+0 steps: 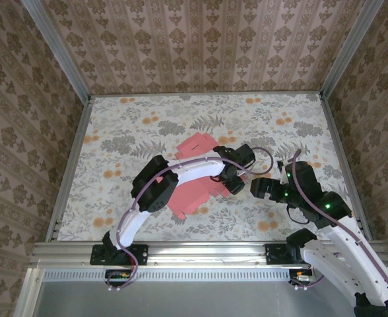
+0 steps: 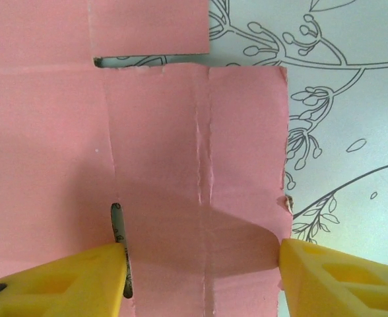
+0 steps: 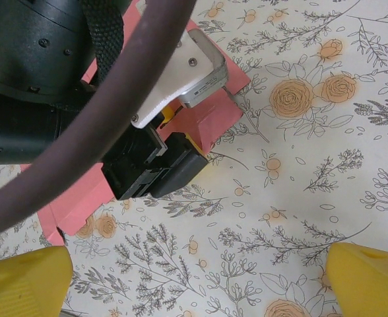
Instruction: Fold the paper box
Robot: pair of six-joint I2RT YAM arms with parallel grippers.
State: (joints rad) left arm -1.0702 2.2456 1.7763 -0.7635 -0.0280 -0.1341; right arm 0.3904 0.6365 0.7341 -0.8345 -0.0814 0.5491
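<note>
Top external: paper box (image 1: pixel 191 198) is a flat pink sheet on the floral worktop (image 1: pixel 280 119), about mid-table. My left arm (image 1: pixel 194 168) lies across it, so the middle of the sheet is hidden and its outline is hard to read.

Left wrist: sheet (image 2: pixel 181 145) runs out of frame at left, top and bottom. Creases and a slit are visible. Left jaws stand partly apart, straddling one panel. One yellow finger (image 2: pixel 68 284) sits at the slit, the other finger (image 2: pixel 339 281) is against the panel's outer edge. There's a shadow across the panel between them. Can't tell whether they're actually squeezing the card or just touching it, and the fingertips are cut off at the bottom.

Right wrist: right jaws are spread wide with nothing in them, over bare worktop just beside the sheet (image 3: pixel 207 119). The left wrist body (image 3: pixel 42 99) and a thick cable (image 3: pixel 115 112) block most of the pink, so only corners show.
</note>
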